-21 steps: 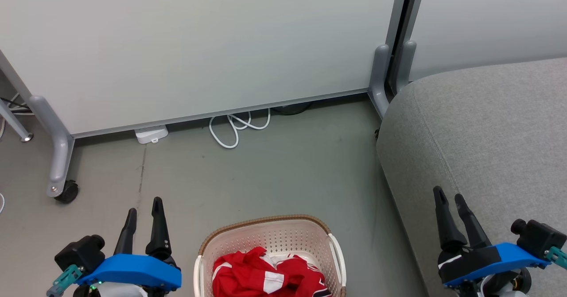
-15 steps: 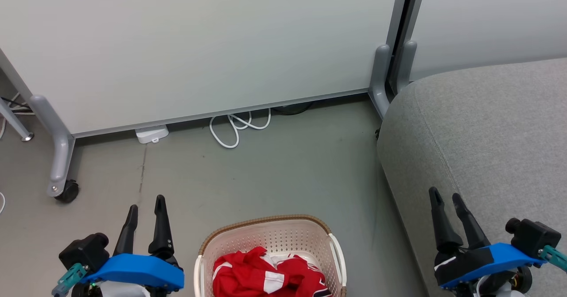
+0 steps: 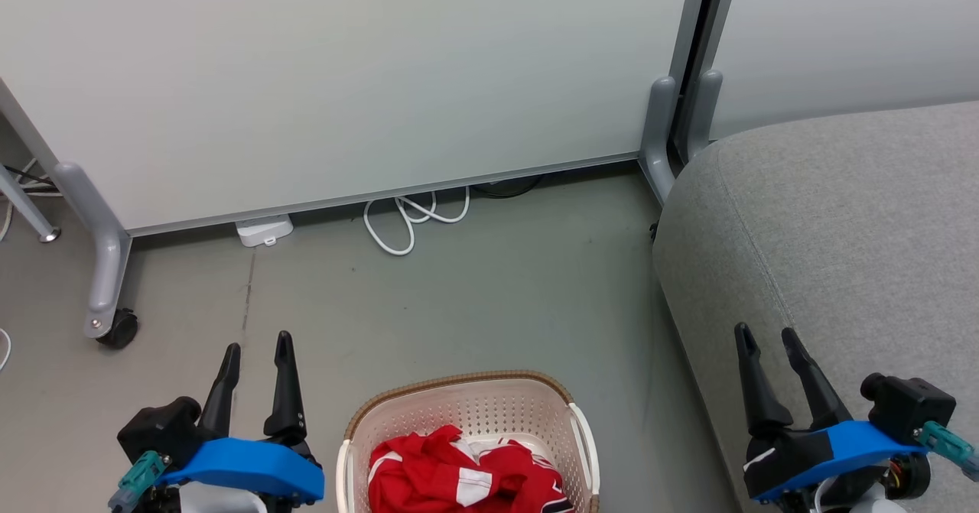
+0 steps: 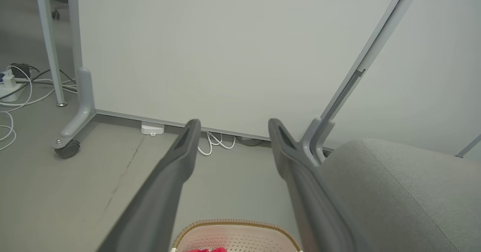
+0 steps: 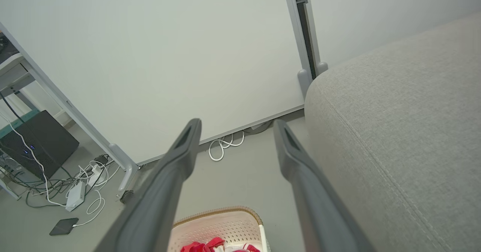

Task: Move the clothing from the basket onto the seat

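The cream-white perforated basket (image 3: 459,410) with its brown rim stands on the floor at the bottom centre of the head view. Inside it lies the crumpled red clothing (image 3: 466,475) with white stripes. The large light grey seat (image 3: 857,230) fills the right side. My left gripper (image 3: 258,343) hangs open to the left of the basket, holding nothing. My right gripper (image 3: 765,336) is open above the seat's front edge, also holding nothing. The left wrist view shows the basket (image 4: 235,237) rim below my fingers and the seat (image 4: 394,192). The right wrist view shows the basket (image 5: 218,225), clothing (image 5: 210,245) and seat (image 5: 394,132).
A white partition panel (image 3: 344,77) on grey legs with a caster (image 3: 116,329) stands behind the floor. A looped white cable (image 3: 409,219) and a small white box (image 3: 264,231) lie at its base. Cables and a power strip (image 5: 75,195) sit far left.
Both grippers have shifted slightly inward, the left one to the right and the right one to the left and a little up the view. Basket and clothing have not moved.
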Robot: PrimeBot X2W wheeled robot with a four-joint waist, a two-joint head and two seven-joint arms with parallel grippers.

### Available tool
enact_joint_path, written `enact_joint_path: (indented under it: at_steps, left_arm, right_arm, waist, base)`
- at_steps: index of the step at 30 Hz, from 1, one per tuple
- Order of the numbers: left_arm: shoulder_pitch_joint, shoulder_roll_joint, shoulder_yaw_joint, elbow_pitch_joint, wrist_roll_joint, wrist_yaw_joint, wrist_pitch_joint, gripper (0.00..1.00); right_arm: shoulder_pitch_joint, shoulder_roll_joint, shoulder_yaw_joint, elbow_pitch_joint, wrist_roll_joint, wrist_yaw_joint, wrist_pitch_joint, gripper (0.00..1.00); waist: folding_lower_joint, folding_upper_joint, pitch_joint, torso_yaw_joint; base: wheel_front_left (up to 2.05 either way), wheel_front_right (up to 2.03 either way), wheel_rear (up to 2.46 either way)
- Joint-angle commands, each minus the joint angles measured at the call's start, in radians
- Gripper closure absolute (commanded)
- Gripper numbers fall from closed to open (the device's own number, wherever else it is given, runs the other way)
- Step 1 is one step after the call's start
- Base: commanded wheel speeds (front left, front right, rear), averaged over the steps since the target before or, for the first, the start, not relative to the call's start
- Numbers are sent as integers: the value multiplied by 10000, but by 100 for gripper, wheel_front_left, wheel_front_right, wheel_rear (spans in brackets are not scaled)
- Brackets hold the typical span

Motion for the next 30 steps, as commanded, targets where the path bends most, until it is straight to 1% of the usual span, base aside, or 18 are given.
enact_joint_path:
  at_steps: [1, 11, 19, 30]
  left_arm:
    - [-191, 28, 27, -29, 301, -44, -114, 0]
    - [-224, -37, 87, 257, 1016, -114, -339, 0]
    - [-273, -136, 150, 523, 1276, -257, -513, 0]
    - [-336, -184, 201, 721, 2098, -278, -723, 0]
  right_arm:
    - [-78, -79, 28, -115, -309, 17, -82, 0]
    - [-57, -86, 150, -120, -1107, 20, -199, 0]
    - [-40, -88, 149, -65, -1483, 21, -277, 0]
    - [-50, -94, 207, 17, -2267, 22, -400, 0]
  waist:
    - [0, -1, 4, 3]
    - [0, -1, 7, 7]
    - [0, -1, 37, 2]
    - [0, -1, 35, 22]
  base:
    - [0, 0, 0]
    - [0, 0, 0]
    - [0, 0, 0]
    - [0, 0, 0]
